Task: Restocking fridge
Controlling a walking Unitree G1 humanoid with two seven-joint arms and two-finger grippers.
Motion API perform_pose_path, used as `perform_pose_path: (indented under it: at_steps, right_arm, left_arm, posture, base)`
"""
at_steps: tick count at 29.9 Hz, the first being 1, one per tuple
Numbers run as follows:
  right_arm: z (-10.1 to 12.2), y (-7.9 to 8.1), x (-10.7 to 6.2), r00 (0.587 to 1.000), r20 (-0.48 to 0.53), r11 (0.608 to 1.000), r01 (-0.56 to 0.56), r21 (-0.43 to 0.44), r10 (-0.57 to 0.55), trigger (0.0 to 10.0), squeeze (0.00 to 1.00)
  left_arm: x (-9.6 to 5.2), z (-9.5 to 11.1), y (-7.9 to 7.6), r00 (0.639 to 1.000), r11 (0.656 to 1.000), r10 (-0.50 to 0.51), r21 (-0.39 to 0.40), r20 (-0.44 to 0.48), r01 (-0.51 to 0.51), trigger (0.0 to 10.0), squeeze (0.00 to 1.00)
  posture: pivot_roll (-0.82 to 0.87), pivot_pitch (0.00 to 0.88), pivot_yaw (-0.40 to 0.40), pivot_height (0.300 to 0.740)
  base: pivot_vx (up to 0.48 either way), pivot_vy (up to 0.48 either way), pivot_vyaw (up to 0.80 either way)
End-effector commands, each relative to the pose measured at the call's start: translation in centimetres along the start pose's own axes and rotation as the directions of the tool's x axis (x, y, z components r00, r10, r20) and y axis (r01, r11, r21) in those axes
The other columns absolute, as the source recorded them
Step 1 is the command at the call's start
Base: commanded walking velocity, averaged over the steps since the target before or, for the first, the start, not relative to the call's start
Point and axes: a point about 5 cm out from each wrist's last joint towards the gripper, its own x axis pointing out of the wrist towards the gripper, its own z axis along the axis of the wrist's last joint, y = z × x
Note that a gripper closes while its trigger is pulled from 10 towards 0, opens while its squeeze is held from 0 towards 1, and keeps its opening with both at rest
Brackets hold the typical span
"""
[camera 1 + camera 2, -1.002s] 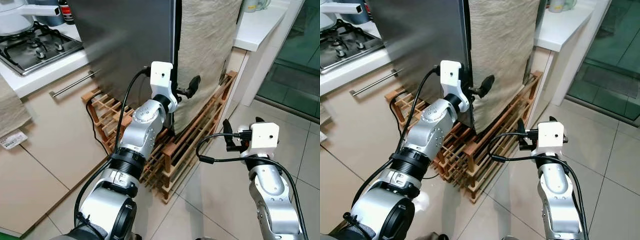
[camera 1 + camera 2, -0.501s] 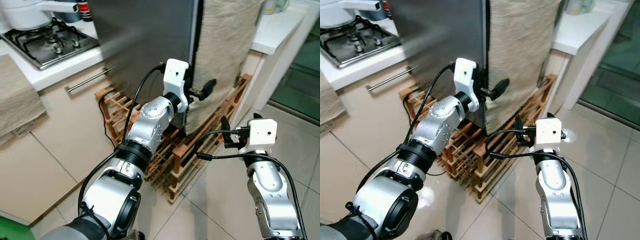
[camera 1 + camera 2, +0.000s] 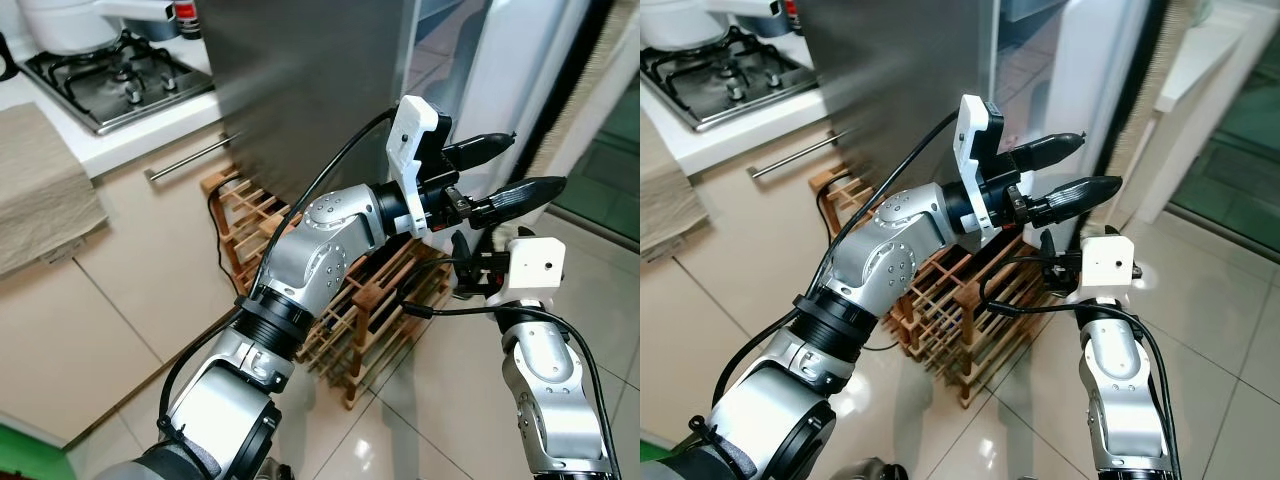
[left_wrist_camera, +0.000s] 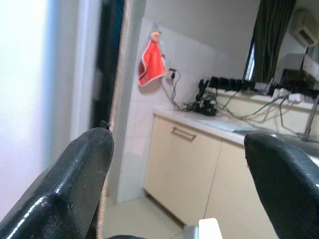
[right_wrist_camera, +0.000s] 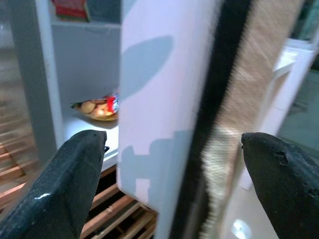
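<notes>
The steel fridge (image 3: 300,70) stands with its door (image 3: 515,70) swung open, white inner face showing and a beige cloth on its outer side. My left gripper (image 3: 535,160) reaches out in front of the door's lower part, open with nothing between its fingers. My right gripper (image 3: 462,262) hangs lower, just below the left one, open; in the right wrist view the door's edge (image 5: 164,99) stands between its fingers (image 5: 79,164). Inside, a lit shelf holds a food packet (image 5: 99,107).
A wooden rack (image 3: 365,315) lies on the tiled floor at the fridge's foot. To the left are a beige cabinet with a bar handle (image 3: 190,158), a gas hob (image 3: 110,75) and a folded towel (image 3: 40,190). A red cloth (image 4: 152,64) hangs on the far wall.
The fridge door has swung open to the right. My left gripper went with it from the door's edge and now stands free and open. The camera has shifted too.
</notes>
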Motion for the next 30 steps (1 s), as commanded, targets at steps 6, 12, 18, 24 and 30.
perform_pose_path:
  at_steps: [6,12,18,24,30]
  right_arm:
    - [-0.6,0.4,-1.1,0.999,-0.040,1.000,-0.015,0.017,0.016,10.0,0.00]
    - [-0.8,0.4,-1.4,0.999,-0.042,1.000,-0.016,0.020,0.017,10.0,0.00]
    - [0.1,1.1,0.1,0.999,0.004,0.998,-0.053,0.032,0.053,10.0,0.00]
    - [1.2,0.0,3.1,0.998,0.047,0.999,-0.036,0.031,0.035,10.0,0.00]
    - [1.9,-0.3,4.4,0.998,0.057,0.998,-0.037,0.055,0.034,10.0,0.00]
  left_arm:
    - [-2.6,-0.2,0.5,0.982,0.981,0.187,0.051,0.020,-0.188,10.0,0.00]
    - [-8.4,0.5,3.3,0.887,0.876,0.462,0.157,0.003,-0.456,10.0,0.00]
    - [-16.9,-1.0,6.0,0.554,0.541,0.832,0.266,-0.032,-0.798,10.0,0.00]
    - [-21.5,-2.9,7.0,0.224,0.221,0.974,0.430,-0.043,-0.875,10.0,0.00]
    - [-21.6,-2.5,6.8,0.218,0.195,0.976,0.430,0.006,-0.882,10.0,0.00]
  posture:
    - [-0.14,0.000,0.054,0.740]
    - [-0.12,0.000,0.059,0.740]
    - [-0.09,0.000,0.044,0.740]
    - [-0.07,0.000,0.031,0.740]
    - [-0.07,0.000,0.018,0.740]
  base:
    - [0.000,0.000,0.00]
    - [0.000,0.000,0.00]
    - [0.000,0.000,0.00]
    - [0.000,0.000,0.00]
    - [0.000,0.000,0.00]
